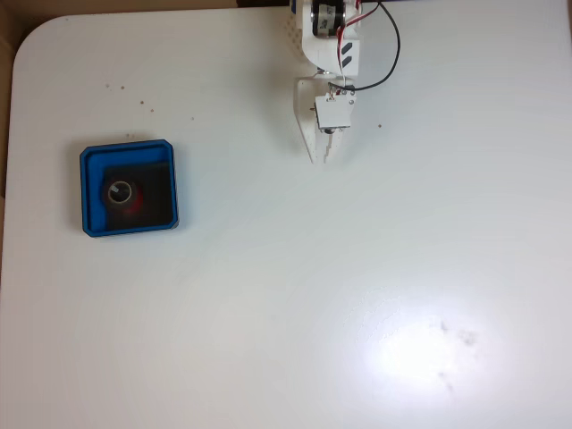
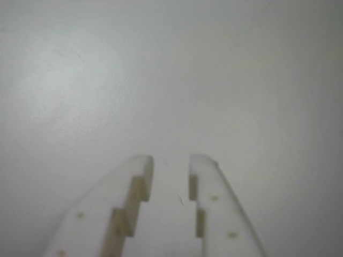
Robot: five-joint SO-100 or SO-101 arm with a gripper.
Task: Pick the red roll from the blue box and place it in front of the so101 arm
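The red roll [image 1: 130, 205] lies inside the blue box [image 1: 127, 148] at the left of the fixed view, its pale core facing up against the black floor. The white so101 arm [image 1: 326, 36] reaches in from the top edge, folded low, and its gripper [image 1: 320, 154] points down the picture, far to the right of the box. In the wrist view the gripper [image 2: 170, 160] hovers over bare white table, its two white fingers [image 2: 134, 187] a narrow gap apart with nothing between them.
The white table [image 1: 357, 286] stretches wide below and to the right of the arm. Its rounded corner and left edge lie near the box. Small dark specks dot the surface at upper left and lower right.
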